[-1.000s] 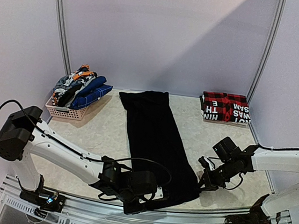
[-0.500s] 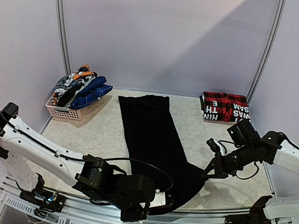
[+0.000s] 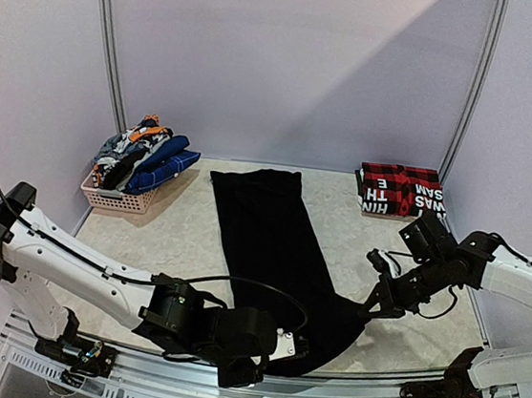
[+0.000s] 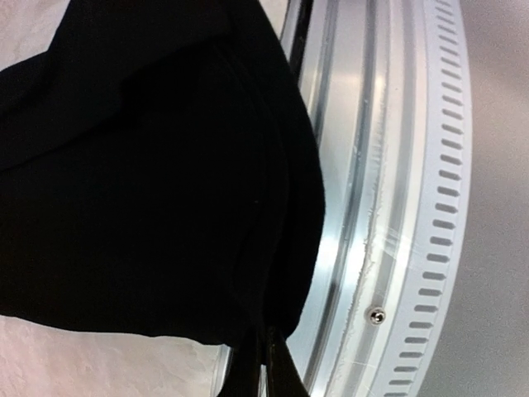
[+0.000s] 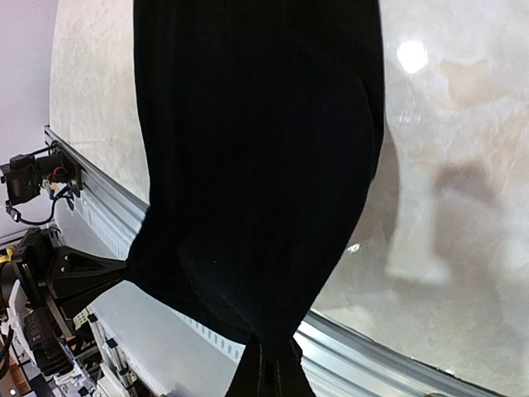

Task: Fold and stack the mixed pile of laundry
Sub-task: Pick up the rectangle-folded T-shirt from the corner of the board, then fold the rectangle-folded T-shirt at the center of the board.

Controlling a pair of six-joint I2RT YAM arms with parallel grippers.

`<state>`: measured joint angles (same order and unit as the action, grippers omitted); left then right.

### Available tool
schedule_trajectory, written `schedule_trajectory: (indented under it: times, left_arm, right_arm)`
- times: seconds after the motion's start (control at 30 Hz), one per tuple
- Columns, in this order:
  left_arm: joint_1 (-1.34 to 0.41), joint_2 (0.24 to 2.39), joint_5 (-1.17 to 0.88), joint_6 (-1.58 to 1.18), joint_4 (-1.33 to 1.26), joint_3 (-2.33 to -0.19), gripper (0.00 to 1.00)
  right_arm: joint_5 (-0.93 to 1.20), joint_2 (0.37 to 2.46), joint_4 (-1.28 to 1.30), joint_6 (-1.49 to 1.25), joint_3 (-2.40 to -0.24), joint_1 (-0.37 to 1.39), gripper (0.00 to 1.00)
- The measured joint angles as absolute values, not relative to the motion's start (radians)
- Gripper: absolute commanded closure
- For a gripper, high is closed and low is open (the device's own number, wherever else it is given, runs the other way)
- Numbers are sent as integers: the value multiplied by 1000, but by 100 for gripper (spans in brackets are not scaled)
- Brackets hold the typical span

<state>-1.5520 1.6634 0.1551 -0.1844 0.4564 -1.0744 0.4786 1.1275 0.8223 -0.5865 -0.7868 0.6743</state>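
The large black trousers point(image 3: 275, 248) lie lengthwise down the middle of the table, folded into one long strip. My left gripper point(image 3: 280, 348) is shut on their near left corner at the table's front edge; in the left wrist view the black cloth point(image 4: 149, 165) hangs from the closed fingertips point(image 4: 263, 364). My right gripper point(image 3: 369, 309) is shut on the near right corner and holds it lifted; the cloth point(image 5: 256, 149) drapes from it point(image 5: 273, 364). The rest of the laundry pile point(image 3: 141, 154), with blue plaid and grey-white-orange pieces, sits in the basket at the back left.
A pale lattice basket point(image 3: 117, 198) holds the pile at the back left. A folded red-and-black plaid garment with white letters point(image 3: 400, 189) lies at the back right. The metal rail point(image 4: 388, 207) runs along the table's front edge under my left gripper.
Over the last second both grippers have lifted the trousers' near corners. My right gripper rose and moved back; my left gripper rose. Since half a second ago, only slight movement.
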Motion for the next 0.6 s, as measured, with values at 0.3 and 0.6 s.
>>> schedule_trajectory:
  times: [0.3, 0.6]
  left_arm:
    - [-1480, 1656, 196, -196, 454, -1072, 100]
    - [-1404, 1543, 238, -199, 459, -1040, 100]
  right_arm:
    - [394, 1192, 778, -589, -876, 674, 100]
    - [309, 1292, 759, -589, -1047, 674, 100]
